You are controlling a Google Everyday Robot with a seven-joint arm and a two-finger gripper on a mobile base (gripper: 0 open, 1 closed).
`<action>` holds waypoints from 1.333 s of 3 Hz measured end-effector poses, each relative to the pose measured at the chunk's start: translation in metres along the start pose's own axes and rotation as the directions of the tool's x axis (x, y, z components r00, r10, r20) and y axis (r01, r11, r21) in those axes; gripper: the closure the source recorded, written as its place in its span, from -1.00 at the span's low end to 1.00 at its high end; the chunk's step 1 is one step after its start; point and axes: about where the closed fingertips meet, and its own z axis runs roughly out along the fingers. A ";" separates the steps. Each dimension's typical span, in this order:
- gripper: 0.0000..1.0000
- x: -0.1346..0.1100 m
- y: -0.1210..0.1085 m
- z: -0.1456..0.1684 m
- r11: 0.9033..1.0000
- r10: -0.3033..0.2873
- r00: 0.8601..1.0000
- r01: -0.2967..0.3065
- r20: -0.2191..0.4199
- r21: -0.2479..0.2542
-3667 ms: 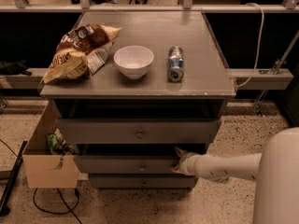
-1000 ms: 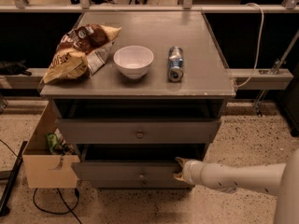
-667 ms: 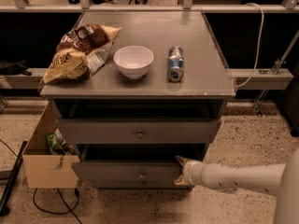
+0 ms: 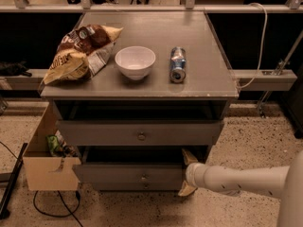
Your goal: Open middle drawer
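Note:
The grey cabinet (image 4: 142,91) has three drawers. The middle drawer (image 4: 118,172) is pulled partway out, with a dark gap above its front and its small round knob (image 4: 144,178) at centre. My gripper (image 4: 188,174) reaches in from the right on a white arm (image 4: 236,179). It sits at the right end of that drawer's front, one tan finger (image 4: 190,157) above the front's edge and the other below, not clamped on it. The taller top drawer (image 4: 94,132) is pushed in. Only a strip of the lowest drawer (image 4: 137,187) shows under the middle one.
On the cabinet top lie a chip bag (image 4: 80,51), a white bowl (image 4: 135,61) and a can (image 4: 178,64) on its side. A cardboard box (image 4: 45,167) stands on the floor against the cabinet's left side, with cables (image 4: 47,207) below it. A rail (image 4: 265,78) runs behind right.
Since 3.7 s ago the middle drawer has slid out toward the camera with my gripper on its right end. Over the last second my gripper's fingers opened wider.

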 end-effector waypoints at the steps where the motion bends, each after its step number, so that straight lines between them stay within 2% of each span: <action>1: -0.66 0.000 0.007 -0.002 1.000 -0.015 1.000 0.015 0.005 -0.014; 2: -0.19 0.000 0.029 -0.012 0.998 -0.039 0.999 0.040 0.036 -0.044; 3: 0.43 0.000 0.070 -0.044 0.995 -0.072 0.992 0.078 0.103 -0.057; 4: 0.89 0.004 0.093 -0.066 0.995 -0.075 0.989 0.082 0.126 -0.051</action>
